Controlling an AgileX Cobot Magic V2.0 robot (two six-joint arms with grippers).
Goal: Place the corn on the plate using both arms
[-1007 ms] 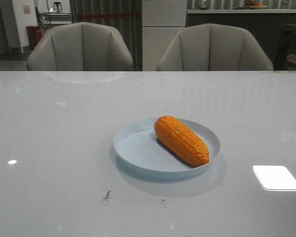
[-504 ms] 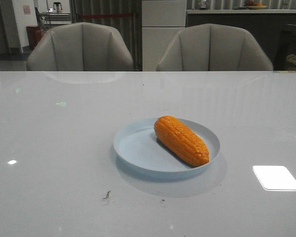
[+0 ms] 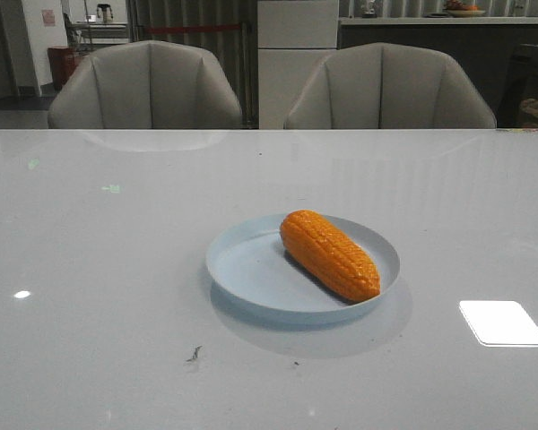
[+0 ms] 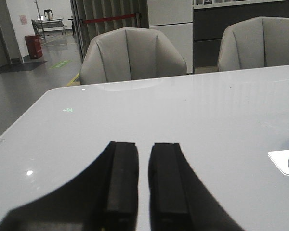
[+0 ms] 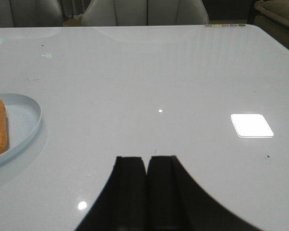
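bumpy orange corn cob (image 3: 330,253) is being held by round pale blue plate (image 3: 251,269), lying slanted on its right half | black left gripper (image 4: 143,180) is being kept nearly closed, empty | black right gripper (image 5: 146,185) is being kept closed, empty, over shiny white table (image 3: 108,269)

The corn (image 3: 330,253) is an orange cob with rows of bumpy kernels and rounded ends. It lies flat on the plate (image 3: 251,269), slanting from its far left end to its near right end, over the plate's right half. The plate is round, shallow and pale blue with a low raised rim, near the table's middle.
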